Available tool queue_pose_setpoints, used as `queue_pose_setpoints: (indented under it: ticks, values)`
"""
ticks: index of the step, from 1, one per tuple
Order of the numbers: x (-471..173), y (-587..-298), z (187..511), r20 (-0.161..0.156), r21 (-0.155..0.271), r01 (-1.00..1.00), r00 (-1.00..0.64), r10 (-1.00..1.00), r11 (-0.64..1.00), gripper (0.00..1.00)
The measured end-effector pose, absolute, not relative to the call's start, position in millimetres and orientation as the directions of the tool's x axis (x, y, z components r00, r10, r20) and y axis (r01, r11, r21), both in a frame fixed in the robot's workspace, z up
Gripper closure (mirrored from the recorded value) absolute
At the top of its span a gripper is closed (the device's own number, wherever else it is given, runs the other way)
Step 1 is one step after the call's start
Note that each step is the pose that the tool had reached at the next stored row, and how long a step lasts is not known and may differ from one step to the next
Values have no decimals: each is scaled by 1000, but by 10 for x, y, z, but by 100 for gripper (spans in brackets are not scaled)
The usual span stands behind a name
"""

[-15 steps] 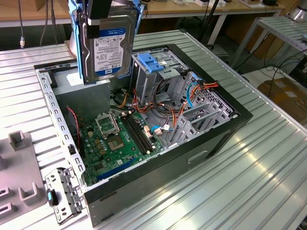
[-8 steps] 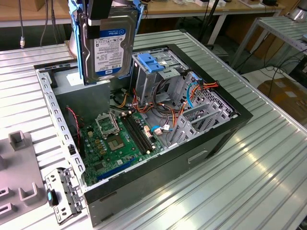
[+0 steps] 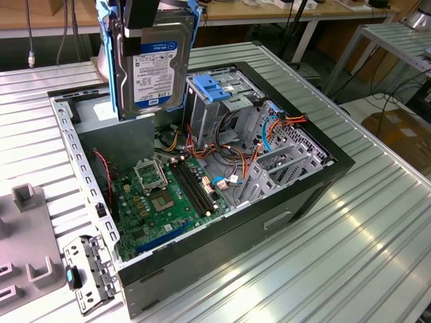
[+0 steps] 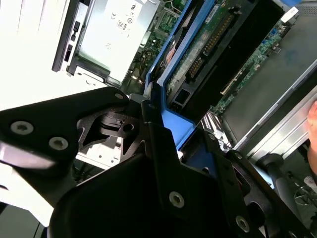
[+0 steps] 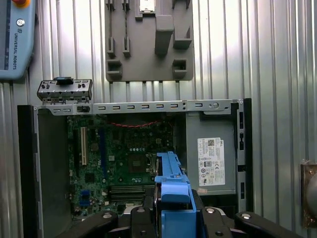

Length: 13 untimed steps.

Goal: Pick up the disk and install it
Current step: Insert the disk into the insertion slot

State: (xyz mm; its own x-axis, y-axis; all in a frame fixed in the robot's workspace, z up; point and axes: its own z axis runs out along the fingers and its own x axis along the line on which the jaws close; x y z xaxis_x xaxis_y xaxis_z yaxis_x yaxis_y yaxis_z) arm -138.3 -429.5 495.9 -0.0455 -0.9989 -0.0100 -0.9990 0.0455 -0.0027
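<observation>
The disk hangs upright above the back corner of the open computer case, its white and blue label facing the exterior view. My gripper is shut on it from above, clamping its flat faces. In the second wrist view the black fingers close on either side of a blue rail, and the disk's green circuit-board side runs away from them. The first wrist view looks along the disk's blue edge down into the case. A drive cage with a blue bracket stands to the exterior view's right of the disk.
Inside the case lie the motherboard, loose orange and red cables and a grey power supply box. A grey fixture block, a small metal bracket and a pendant lie on the ribbed table.
</observation>
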Motion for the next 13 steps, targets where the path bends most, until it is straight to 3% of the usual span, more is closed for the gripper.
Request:
queue_pose_setpoints:
  ticks: [13]
  values:
    - [-1358, -4717, 4953, -8, -3, -999, -45, -999, 45, 63]
